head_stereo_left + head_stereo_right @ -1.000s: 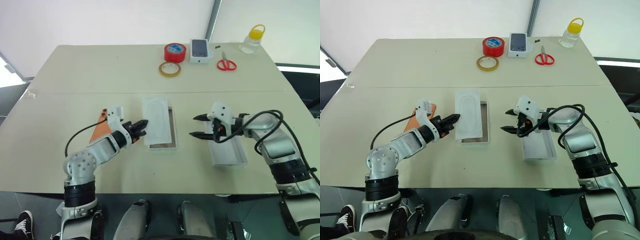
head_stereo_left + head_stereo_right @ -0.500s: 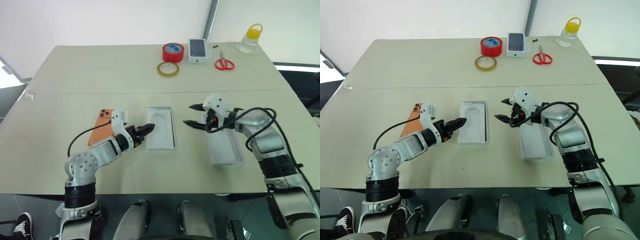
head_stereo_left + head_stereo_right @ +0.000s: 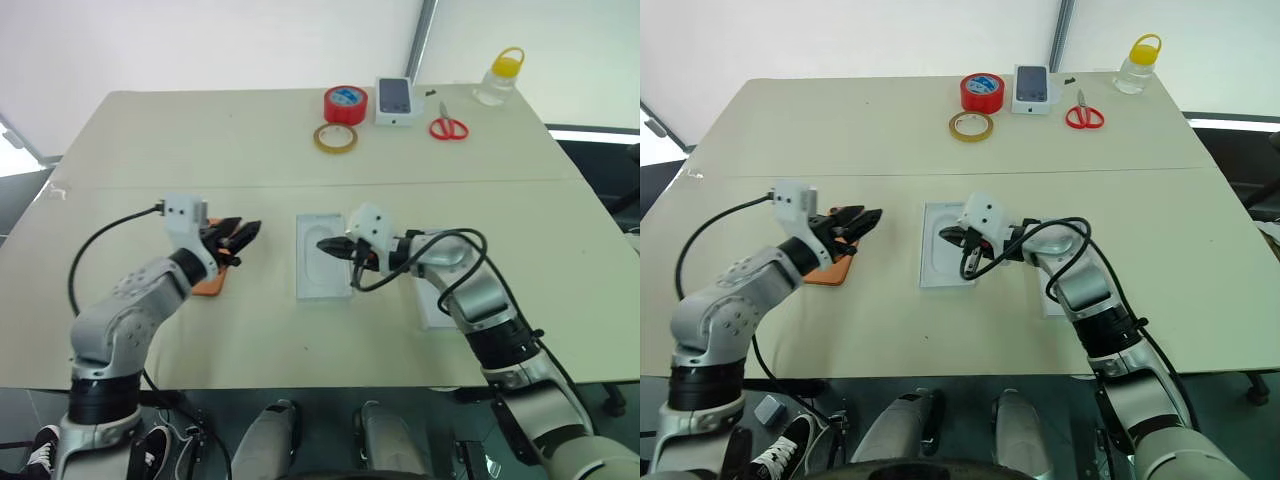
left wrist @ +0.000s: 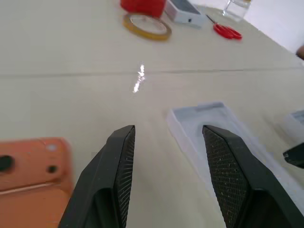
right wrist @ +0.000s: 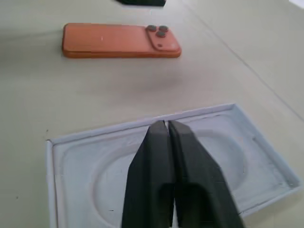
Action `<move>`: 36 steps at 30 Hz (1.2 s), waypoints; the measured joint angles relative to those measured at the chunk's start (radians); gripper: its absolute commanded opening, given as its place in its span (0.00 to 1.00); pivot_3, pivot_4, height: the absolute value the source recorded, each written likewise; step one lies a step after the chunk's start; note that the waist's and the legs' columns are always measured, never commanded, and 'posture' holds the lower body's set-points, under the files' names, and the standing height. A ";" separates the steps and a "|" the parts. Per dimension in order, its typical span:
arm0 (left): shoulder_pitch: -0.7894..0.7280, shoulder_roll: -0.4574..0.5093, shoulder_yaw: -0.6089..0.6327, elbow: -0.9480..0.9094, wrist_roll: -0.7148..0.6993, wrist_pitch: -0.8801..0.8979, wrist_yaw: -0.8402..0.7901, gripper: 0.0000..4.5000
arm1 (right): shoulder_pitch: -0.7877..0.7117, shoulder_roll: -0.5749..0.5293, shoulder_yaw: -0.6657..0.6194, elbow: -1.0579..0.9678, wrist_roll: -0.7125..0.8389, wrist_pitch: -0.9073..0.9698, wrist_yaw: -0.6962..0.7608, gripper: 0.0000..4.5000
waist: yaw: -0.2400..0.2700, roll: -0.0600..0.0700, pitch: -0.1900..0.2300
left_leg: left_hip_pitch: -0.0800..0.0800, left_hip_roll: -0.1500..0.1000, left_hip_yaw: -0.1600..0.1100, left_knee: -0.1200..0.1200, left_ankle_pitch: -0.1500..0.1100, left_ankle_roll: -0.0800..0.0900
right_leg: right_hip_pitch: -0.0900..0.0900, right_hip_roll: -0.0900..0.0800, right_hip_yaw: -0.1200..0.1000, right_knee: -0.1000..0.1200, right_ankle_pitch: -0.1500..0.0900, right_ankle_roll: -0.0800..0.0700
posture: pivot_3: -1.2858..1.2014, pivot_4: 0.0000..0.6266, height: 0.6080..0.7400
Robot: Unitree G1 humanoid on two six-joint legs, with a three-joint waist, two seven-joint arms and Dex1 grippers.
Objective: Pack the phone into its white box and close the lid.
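- One phone [image 3: 208, 278] lies left of the tabletop's middle.
- One white box [image 3: 323, 258], sheet inside, mid-table.
- Left gripper [image 3: 244, 233]: half-open, empty.
- Right gripper [image 3: 325, 245]: closed, holding nothing.

Bright even light, soft shadows, blurred wrist views

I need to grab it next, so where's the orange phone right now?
The orange phone lies flat on the table's left side, under the left gripper.
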 measured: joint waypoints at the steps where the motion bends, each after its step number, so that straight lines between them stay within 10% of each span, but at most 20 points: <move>1: 0.023 0.011 0.001 0.003 0.019 -0.030 -0.024 0.53 | -0.009 0.005 0.034 0.016 -0.036 -0.016 -0.010 0.01 | 0.000 0.000 0.000 | 0.000 0.000 0.000 0.000 0.000 0.000 | 0.000 0.000 0.000 0.000 0.000 0.000 | 0.52 0.24 1.00; 11: 0.083 0.079 0.130 0.055 0.044 -0.080 -0.097 0.53 | -0.092 0.010 0.199 0.180 -0.303 -0.188 -0.065 0.01 | -0.001 0.000 0.000 | 0.000 0.000 -0.001 -0.001 0.000 0.000 | -0.001 0.000 -0.001 0.000 0.000 0.000 | 0.52 0.24 1.00; 25: 0.072 0.169 0.364 0.226 -0.159 0.200 -0.104 0.53 | -0.197 0.197 0.013 0.217 -0.161 -0.105 -0.120 0.01 | -0.007 0.000 0.000 | 0.000 0.002 -0.002 -0.002 0.000 0.000 | -0.006 0.002 -0.001 0.001 0.001 -0.001 | 0.52 0.24 1.00; 36: -0.042 0.280 0.306 0.573 -0.107 0.230 -0.306 0.53 | -0.326 0.386 0.184 0.341 -0.251 -0.030 -0.133 0.01 | -0.011 -0.001 0.000 | 0.000 0.001 -0.002 -0.005 0.002 -0.003 | -0.009 0.002 -0.001 0.002 0.002 -0.002 | 0.52 0.24 1.00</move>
